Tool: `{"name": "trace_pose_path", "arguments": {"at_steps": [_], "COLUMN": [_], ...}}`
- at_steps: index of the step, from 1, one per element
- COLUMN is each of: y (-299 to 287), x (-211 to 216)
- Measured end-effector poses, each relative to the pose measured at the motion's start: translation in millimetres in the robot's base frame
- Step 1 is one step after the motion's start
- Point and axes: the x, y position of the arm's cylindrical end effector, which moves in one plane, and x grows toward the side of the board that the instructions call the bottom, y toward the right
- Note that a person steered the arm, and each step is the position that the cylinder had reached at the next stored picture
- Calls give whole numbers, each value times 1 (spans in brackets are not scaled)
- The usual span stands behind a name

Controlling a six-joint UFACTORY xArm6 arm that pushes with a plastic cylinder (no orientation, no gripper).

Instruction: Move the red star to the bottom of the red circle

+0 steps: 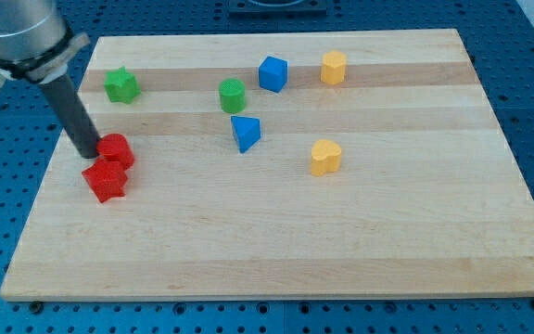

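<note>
The red star (106,180) lies near the board's left edge, just below and slightly left of the red circle (117,150), touching it. My tip (88,151) stands on the board right at the red circle's left side, just above the red star. The dark rod (70,109) rises from it up and to the view's left.
A green star (120,85) lies at the top left. A green circle (233,96), a blue cube (273,73) and a blue triangle (245,133) lie at top centre. A yellow hexagon (333,67) and a yellow heart (324,157) lie to the right. The wooden board (276,250) rests on a blue table.
</note>
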Motion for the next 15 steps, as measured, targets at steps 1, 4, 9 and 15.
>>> {"name": "trace_pose_path", "arguments": {"at_steps": [1, 4, 9, 15], "y": [10, -13, -33, 53], "x": [0, 90, 86, 89]}}
